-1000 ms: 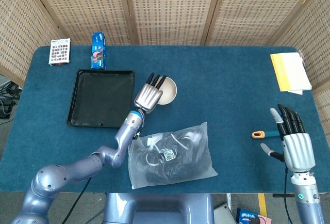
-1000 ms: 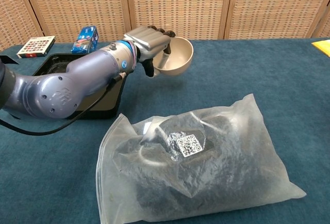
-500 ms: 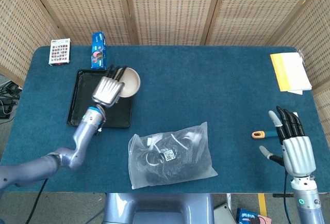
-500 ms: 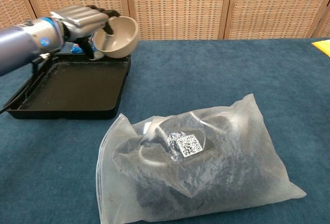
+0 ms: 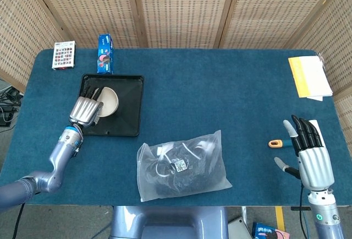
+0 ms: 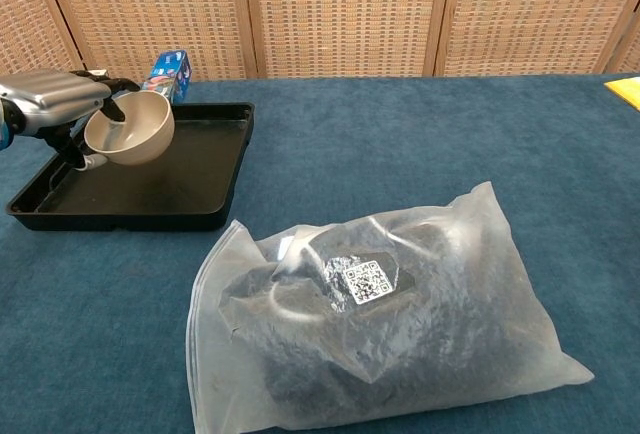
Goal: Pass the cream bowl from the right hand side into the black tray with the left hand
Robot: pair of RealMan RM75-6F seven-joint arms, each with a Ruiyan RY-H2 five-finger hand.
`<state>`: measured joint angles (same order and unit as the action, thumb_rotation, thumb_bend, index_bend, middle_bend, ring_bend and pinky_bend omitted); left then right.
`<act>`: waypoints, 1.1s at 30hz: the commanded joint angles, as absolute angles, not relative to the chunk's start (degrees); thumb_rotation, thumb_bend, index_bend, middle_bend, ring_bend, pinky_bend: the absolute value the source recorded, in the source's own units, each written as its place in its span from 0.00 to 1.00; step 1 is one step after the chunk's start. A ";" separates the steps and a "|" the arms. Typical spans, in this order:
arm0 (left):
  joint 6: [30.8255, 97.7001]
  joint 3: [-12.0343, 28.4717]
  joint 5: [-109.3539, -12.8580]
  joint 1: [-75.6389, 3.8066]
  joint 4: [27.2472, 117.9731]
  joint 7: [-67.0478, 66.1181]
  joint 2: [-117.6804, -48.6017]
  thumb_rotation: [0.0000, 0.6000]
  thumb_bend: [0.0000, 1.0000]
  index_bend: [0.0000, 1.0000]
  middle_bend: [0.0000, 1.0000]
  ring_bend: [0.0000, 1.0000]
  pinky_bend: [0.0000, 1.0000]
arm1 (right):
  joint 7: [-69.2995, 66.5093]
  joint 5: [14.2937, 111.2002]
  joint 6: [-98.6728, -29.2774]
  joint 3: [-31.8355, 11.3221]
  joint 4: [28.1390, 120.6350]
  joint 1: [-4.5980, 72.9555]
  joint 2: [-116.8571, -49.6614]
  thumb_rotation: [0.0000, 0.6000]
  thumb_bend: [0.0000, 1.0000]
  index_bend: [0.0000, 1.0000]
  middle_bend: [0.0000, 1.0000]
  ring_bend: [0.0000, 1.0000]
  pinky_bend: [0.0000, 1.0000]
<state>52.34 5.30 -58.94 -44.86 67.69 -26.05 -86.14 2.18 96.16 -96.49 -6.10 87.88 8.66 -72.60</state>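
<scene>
My left hand (image 5: 86,109) (image 6: 50,96) grips the cream bowl (image 5: 108,101) (image 6: 132,128) by its rim and holds it tilted just above the black tray (image 5: 126,123) (image 6: 190,204), over the tray's left half. The bowl's mouth faces left and up. My right hand (image 5: 313,159) hovers at the table's near right corner, fingers spread, holding nothing; the chest view does not show it.
A clear plastic bag of dark cables (image 5: 182,165) (image 6: 385,304) lies front centre. A blue box (image 5: 104,53) (image 6: 168,71) and a patterned card box (image 5: 64,55) sit behind the tray. An orange-handled tool (image 5: 278,142) lies beside my right hand; yellow paper (image 5: 309,76) far right.
My left hand carried the bowl leftward from the table's middle, across the tray's right edge, and lowered it over the tray. The right hand shifted slightly nearer.
</scene>
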 commanded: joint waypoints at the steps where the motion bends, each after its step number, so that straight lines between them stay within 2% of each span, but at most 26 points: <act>1: 51.79 5.49 -59.29 -44.79 66.22 -25.40 -87.33 1.00 0.42 0.64 0.00 0.00 0.00 | 2.14 96.18 -96.48 -6.15 87.79 8.65 -72.65 1.00 0.20 0.01 0.00 0.00 0.14; 4: 51.10 5.88 -58.99 -45.08 65.14 -25.42 -88.23 1.00 0.41 0.55 0.00 0.00 0.00 | 2.02 96.09 -96.44 -6.22 87.69 8.64 -72.68 1.00 0.20 0.01 0.00 0.00 0.14; 9: 50.62 6.67 -57.89 -45.65 63.27 -26.83 -90.02 1.00 0.34 0.27 0.00 0.00 0.00 | 1.76 95.98 -96.49 -6.35 87.47 8.57 -72.64 1.00 0.20 0.01 0.00 0.00 0.14; 15: 51.68 7.94 -57.08 -45.77 63.17 -28.06 -91.15 1.00 0.33 0.09 0.00 0.00 0.00 | 1.49 95.94 -96.52 -6.47 87.25 8.52 -72.66 1.00 0.20 0.01 0.00 0.00 0.14; 17: 52.92 8.50 -57.59 -45.33 64.56 -27.23 -90.40 1.00 0.33 0.07 0.00 0.00 0.00 | 1.35 95.95 -96.53 -6.49 87.16 8.51 -72.70 1.00 0.20 0.01 0.00 0.00 0.14; 20: 60.51 10.61 -60.94 -42.26 72.52 -21.67 -86.51 1.00 0.32 0.05 0.00 0.00 0.00 | 1.22 96.10 -96.47 -6.42 86.96 8.53 -72.78 1.00 0.20 0.01 0.00 0.00 0.14; 24: 68.86 11.12 -64.20 -37.29 84.09 -18.19 -80.45 1.00 0.29 0.01 0.00 0.00 0.00 | 1.36 96.09 -96.30 -6.40 87.05 8.54 -72.80 1.00 0.20 0.01 0.00 0.00 0.14; 27: 75.97 9.36 -67.53 -32.33 93.22 -18.30 -75.68 1.00 0.26 0.00 0.00 0.00 0.00 | 1.63 96.32 -96.38 -6.32 87.16 8.48 -72.77 1.00 0.20 0.01 0.00 0.00 0.14; 33: 86.27 4.93 -72.66 -24.71 100.52 -21.95 -71.73 1.00 0.20 0.00 0.00 0.00 0.00 | 3.27 97.32 -96.52 -5.89 87.63 8.36 -72.66 1.00 0.20 0.01 0.00 0.00 0.12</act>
<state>80.79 7.51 -69.08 -29.45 96.47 -20.62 -74.79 2.94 97.11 -96.52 -6.01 87.50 8.40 -72.69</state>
